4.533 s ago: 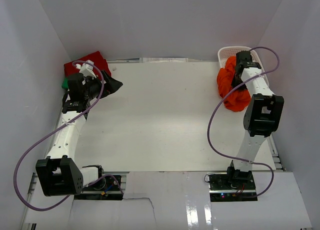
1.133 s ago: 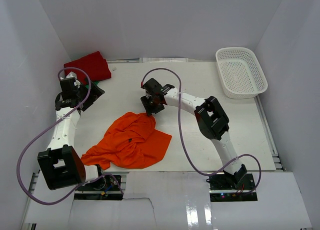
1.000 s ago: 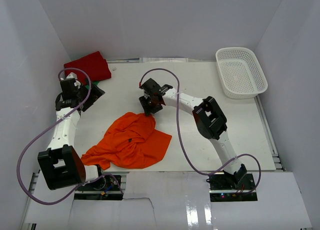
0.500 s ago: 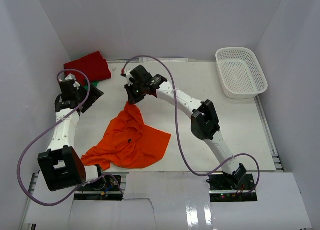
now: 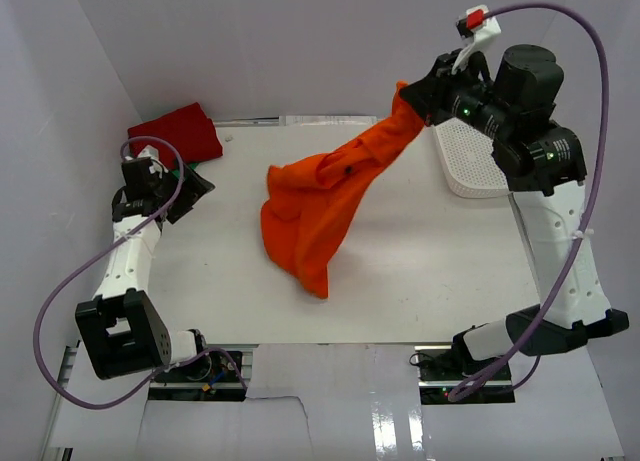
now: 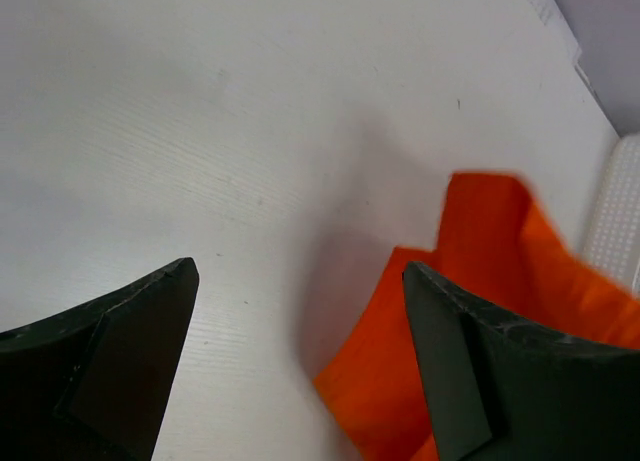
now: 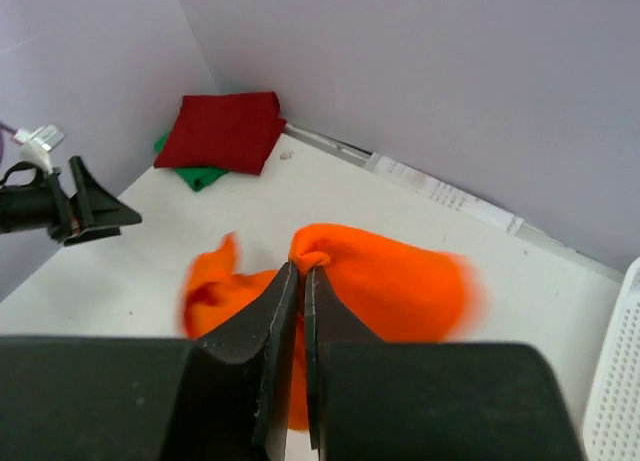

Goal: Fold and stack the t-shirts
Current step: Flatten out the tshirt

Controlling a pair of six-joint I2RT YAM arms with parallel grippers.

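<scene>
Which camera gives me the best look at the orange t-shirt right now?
The top external view: the whole orange t-shirt shows there, hanging stretched from the shut right tool. The left wrist view catches only one edge of it; the right wrist view shows a blurred bunch pinched at its tips.

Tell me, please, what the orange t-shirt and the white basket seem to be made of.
Orange t-shirt: soft matte cloth, probably a knit; it hangs limp and creased from the shut right claw. Basket: looks like white moulded plastic, faintly glossy, with stiff open-mesh walls.
</scene>
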